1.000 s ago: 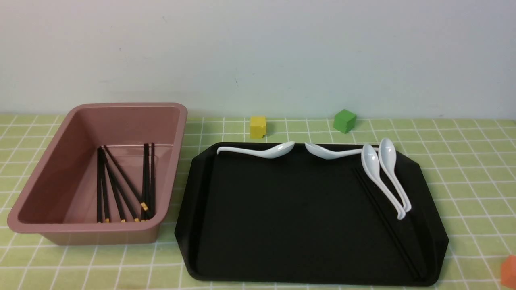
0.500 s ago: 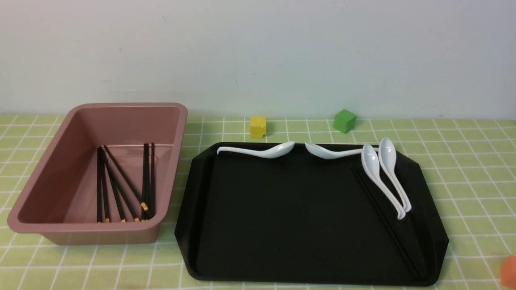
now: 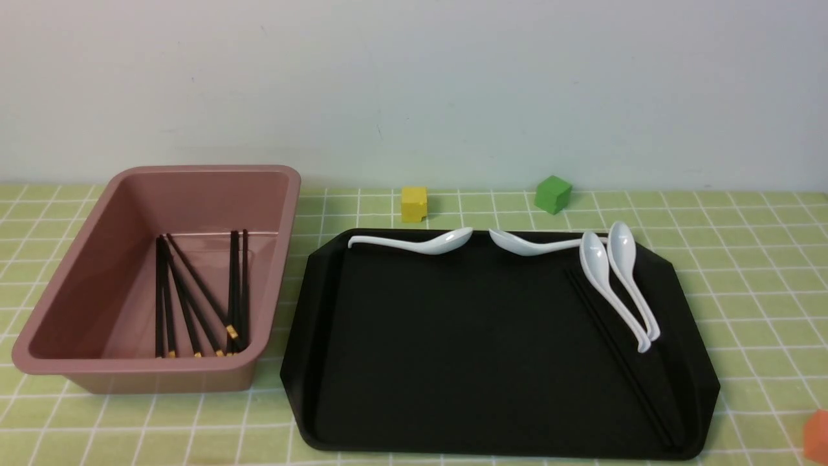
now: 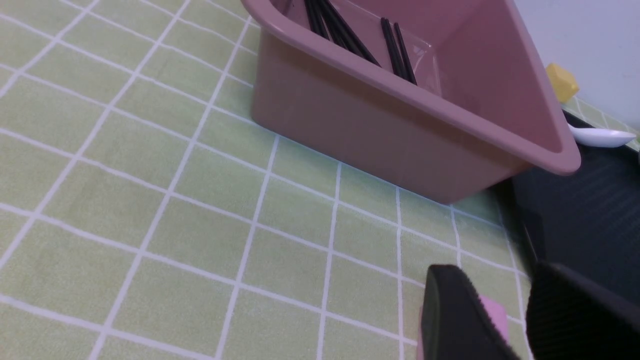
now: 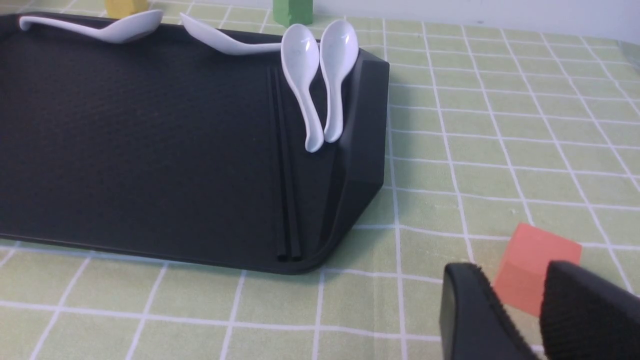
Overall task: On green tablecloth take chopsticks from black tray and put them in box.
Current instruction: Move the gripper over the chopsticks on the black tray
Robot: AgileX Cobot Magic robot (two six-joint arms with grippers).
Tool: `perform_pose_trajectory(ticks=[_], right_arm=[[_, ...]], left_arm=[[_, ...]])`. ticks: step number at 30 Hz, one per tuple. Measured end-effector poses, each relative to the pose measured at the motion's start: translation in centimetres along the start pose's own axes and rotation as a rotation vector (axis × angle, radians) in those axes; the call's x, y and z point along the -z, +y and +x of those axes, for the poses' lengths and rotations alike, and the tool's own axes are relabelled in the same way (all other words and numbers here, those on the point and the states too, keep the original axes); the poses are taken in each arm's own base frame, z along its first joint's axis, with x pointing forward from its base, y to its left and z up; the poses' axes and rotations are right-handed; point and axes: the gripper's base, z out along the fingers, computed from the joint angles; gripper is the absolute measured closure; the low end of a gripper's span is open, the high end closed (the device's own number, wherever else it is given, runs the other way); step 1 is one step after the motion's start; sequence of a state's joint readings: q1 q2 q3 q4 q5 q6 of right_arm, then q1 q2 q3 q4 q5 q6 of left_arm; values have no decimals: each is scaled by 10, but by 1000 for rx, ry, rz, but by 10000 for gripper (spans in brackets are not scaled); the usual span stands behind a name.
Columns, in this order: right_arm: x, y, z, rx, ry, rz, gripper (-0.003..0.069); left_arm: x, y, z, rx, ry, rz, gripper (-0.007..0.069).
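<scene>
Both grippers spread and holding nothing; two chopsticks lie in the tray

The black right gripper has its fingers parted with nothing pinched between them; an orange-red block is near its fingertips; the wide matte black tray with cut corners lies apart from that gripper; in the tray, on the side nearer the right gripper, are two long thin black chopsticks, side by side, with two white ceramic spoons just beside them; two more white spoons lie along the tray's edge far from the gripper, and past that edge stand a yellow block and a green block.

The black left gripper also stands with fingers apart, gripping nothing; a pink block is near its fingertips, partly hidden; the deep dusty-pink plastic box sits beyond this gripper, apart from it, holding several black gold-banded chopsticks; light green white-gridded tablecloth spreads beneath.
</scene>
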State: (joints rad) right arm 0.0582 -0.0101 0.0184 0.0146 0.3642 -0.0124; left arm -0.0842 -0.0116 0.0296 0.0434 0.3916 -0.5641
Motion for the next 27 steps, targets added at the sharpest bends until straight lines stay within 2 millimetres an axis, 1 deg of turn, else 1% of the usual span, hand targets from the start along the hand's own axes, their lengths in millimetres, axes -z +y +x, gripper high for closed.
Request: perform_pose_trajectory(ticks=[11, 12, 14, 18, 19, 20, 23, 27], right_arm=[[0, 0, 0, -5, -1, -2, 419], [0, 1, 0, -46, -4, -13, 419], [0, 4, -1, -181, -9, -47, 419], [1, 14, -3, -650, 8, -158, 419], [1, 14, -3, -657, 9, -158, 419], [1, 16, -4, -791, 17, -194, 419], [2, 19, -6, -925, 23, -234, 419], [2, 21, -7, -988, 29, -260, 419]], left_arm=[[0, 0, 0, 0, 0, 0, 386], [0, 0, 0, 0, 0, 0, 386], [0, 0, 0, 0, 0, 0, 386], [0, 0, 0, 0, 0, 0, 386], [0, 0, 0, 0, 0, 0, 386], [0, 0, 0, 0, 0, 0, 386], [0, 0, 0, 0, 0, 0, 386], [0, 0, 0, 0, 0, 0, 386]])
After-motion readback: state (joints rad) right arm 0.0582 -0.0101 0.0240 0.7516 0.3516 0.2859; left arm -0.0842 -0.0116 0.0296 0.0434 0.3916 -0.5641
